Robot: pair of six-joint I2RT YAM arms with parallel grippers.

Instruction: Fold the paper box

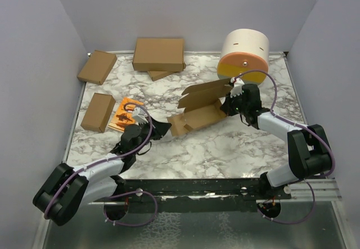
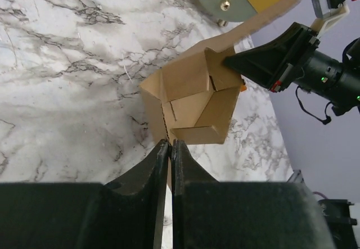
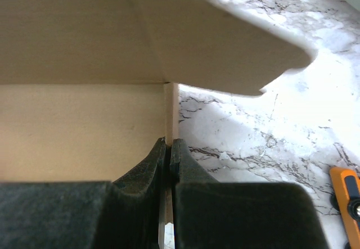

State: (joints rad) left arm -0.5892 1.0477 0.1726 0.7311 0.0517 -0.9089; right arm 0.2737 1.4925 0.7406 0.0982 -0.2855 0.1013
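Observation:
The paper box (image 1: 199, 108) lies half-formed in the middle of the marble table, its tray part low and its long lid flap raised toward the back right. My left gripper (image 1: 166, 128) is at its left end. In the left wrist view the fingers (image 2: 170, 143) are shut on a thin cardboard edge of the box (image 2: 191, 100). My right gripper (image 1: 232, 99) is at the box's right end. In the right wrist view its jaws (image 3: 170, 142) pinch an upright cardboard wall edge, with the box's panel (image 3: 79, 125) to the left and the flap overhead.
A white drum with an orange face (image 1: 243, 55) lies behind the right gripper. Closed brown cartons sit at the back (image 1: 158, 54), the back left (image 1: 97, 67) and the left (image 1: 98, 112). An orange booklet (image 1: 125, 113) lies beside the left arm. An orange-handled tool (image 3: 349, 204) shows at the right.

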